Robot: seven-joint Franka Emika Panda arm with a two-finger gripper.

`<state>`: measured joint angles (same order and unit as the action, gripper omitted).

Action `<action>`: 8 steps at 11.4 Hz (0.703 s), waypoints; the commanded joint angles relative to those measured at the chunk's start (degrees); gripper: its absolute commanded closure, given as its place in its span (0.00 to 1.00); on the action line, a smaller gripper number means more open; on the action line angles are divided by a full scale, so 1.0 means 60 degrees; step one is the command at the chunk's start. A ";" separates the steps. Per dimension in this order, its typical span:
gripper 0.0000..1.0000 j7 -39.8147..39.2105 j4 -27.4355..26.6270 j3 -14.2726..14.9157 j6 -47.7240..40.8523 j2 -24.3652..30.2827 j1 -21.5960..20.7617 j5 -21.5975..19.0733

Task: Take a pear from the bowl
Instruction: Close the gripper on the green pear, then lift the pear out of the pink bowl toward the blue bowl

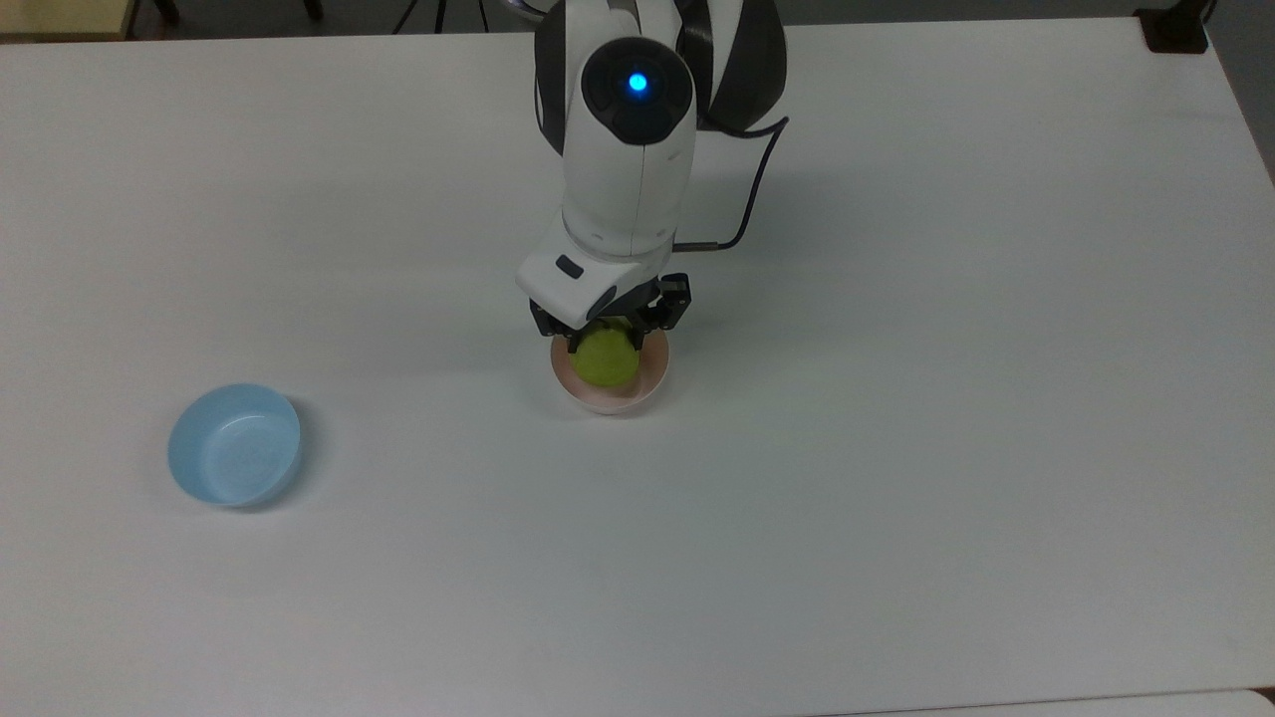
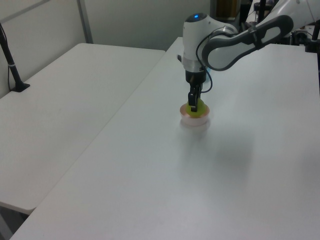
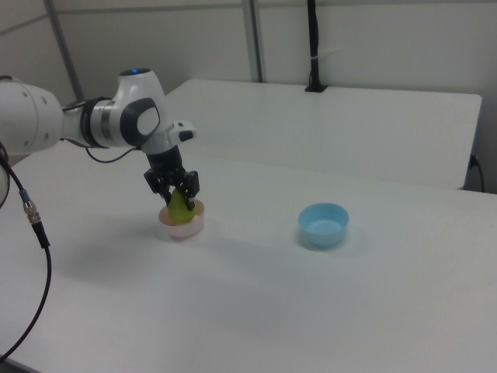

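The pear [image 3: 179,207] stands with its long axis upright, narrow end up between my fingers, yellow-green and smooth. My tool [image 3: 177,196] is clamped on it, just over the pink bowl [image 3: 183,228] on the desk [image 1: 896,398].

The pear [image 1: 606,360] is yellow-green, and the bowl [image 1: 645,390] is pale pink. A second bowl [image 1: 234,444] is light blue. The table [image 1: 896,448] is plain white. The arm [image 1: 626,169] is white with black joints and a blue light, and its gripper [image 1: 609,326] looks black.
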<state>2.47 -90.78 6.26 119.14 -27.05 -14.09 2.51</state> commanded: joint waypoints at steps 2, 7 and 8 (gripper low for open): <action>0.63 0.0027 0.0086 0.0100 -0.1032 0.1004 0.0092 -0.0257; 0.63 -0.0615 0.0203 0.0144 -0.1151 0.1168 0.1116 -0.0257; 0.62 -0.0777 0.0203 0.0144 -0.1079 0.1139 0.1365 -0.0257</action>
<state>1.22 -89.57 6.78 113.24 -20.64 -8.56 2.09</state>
